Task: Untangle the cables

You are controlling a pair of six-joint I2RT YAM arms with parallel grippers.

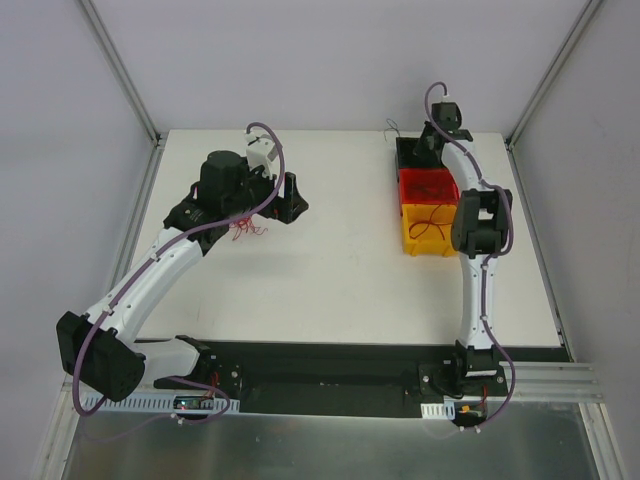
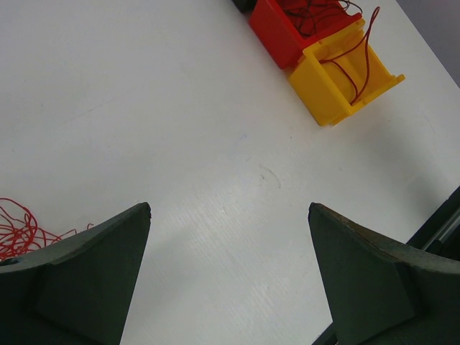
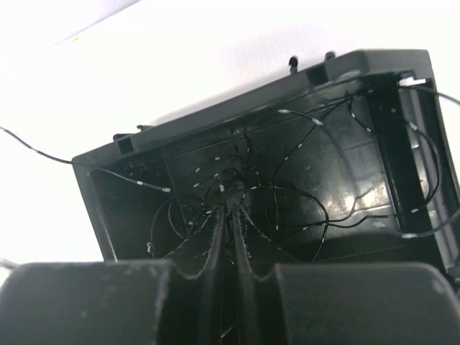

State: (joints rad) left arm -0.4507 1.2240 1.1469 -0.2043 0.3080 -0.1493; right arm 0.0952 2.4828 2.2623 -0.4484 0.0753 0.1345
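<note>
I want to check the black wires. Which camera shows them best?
The right wrist view: the black wires lie looped inside the black bin. The top view shows only a thin strand beside the bin; the left wrist view shows none.

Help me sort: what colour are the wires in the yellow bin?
Red wires, clearest in the left wrist view.

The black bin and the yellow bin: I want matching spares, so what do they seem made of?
The black bin looks like hard moulded plastic, glossy: its inside shows bright reflections, its rim moulded notches. The yellow bin is likely the same plastic, with a duller sheen: even colour, thin straight walls and ribs.
</note>
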